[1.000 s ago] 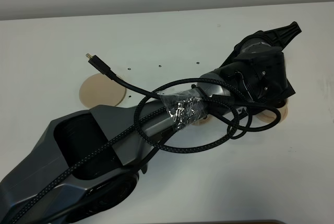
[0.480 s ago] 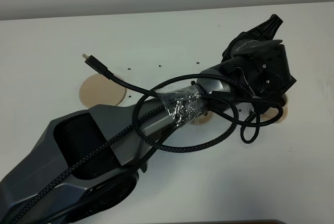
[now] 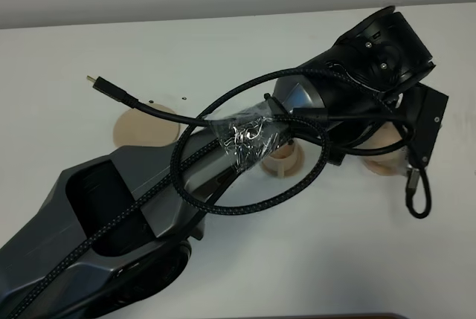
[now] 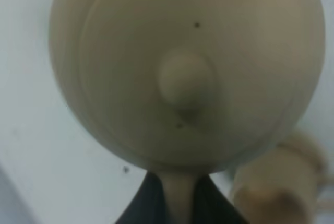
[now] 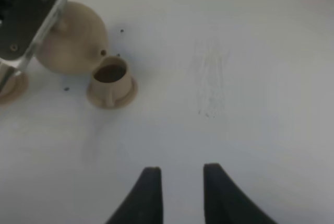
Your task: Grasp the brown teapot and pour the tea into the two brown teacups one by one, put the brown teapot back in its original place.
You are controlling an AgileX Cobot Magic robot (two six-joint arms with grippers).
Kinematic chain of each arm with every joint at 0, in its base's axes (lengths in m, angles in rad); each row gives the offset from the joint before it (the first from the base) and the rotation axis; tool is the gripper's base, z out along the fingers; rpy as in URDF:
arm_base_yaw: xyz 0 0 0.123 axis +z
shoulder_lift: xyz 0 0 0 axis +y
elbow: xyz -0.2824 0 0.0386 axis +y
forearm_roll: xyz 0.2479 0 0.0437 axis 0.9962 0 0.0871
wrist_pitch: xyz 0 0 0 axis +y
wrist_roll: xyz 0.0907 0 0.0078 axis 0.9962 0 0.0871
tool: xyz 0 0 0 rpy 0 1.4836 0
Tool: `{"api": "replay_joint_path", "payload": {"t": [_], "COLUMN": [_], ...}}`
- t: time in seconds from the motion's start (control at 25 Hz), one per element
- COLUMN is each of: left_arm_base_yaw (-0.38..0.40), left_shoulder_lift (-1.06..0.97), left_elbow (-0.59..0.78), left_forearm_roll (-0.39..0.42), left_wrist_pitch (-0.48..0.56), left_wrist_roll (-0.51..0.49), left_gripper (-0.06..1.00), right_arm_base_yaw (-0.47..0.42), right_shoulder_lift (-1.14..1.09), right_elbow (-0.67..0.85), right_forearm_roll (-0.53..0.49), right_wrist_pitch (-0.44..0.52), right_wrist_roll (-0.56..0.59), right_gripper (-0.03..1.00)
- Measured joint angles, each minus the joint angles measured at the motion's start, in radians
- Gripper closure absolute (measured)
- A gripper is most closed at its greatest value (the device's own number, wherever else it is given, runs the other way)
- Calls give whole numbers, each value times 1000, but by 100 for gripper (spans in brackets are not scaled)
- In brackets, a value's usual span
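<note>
My left gripper (image 4: 180, 205) is shut on the loop handle of the brown teapot (image 4: 182, 72), which fills the left wrist view, knobbed lid toward the camera. In the right wrist view the teapot (image 5: 73, 38) hangs tilted with its spout just over the open mouth of one teacup (image 5: 110, 80) on its saucer. In the exterior view this right teacup (image 3: 387, 163) is partly under the left wrist. The other teacup (image 3: 281, 157) stands under the forearm. The wide saucer (image 3: 145, 127) lies bare at the left. My right gripper (image 5: 180, 192) is open, empty, well away from the cup.
The left arm (image 3: 223, 163) stretches across the white table (image 3: 312, 259) from lower left to upper right, with a braided black cable (image 3: 245, 200) looping around it and a loose plug end (image 3: 97, 82) sticking out left. The right arm is outside the exterior view.
The left wrist has rolled over, so its camera block now hangs on the right side. The cable and plug swung left, and the left teacup shows more.
</note>
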Motion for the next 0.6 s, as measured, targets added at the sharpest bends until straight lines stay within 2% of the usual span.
{"api": "replay_joint_path", "payload": {"t": [0.08,0.28,0.36,0.6], "left_arm_base_yaw": [0,0,0,0], "left_shoulder_lift": [-1,-2,-2,-6], "left_elbow": [-5,-5,-5,-2], "left_forearm_roll": [-32,-118,-159,-236], "left_wrist_pitch": [2,3,3,3], "left_wrist_roll": [-78,-384,-469,-581], "left_gripper": [82,82,82,82], "right_arm_base_yaw": [0,0,0,0], "right_shoulder_lift": [0,0,0,0], "right_elbow": [0,0,0,0], "right_forearm_roll": [0,2,2,2], "right_wrist_pitch": [0,0,0,0], "right_wrist_roll": [0,0,0,0], "right_gripper": [78,78,78,78]}}
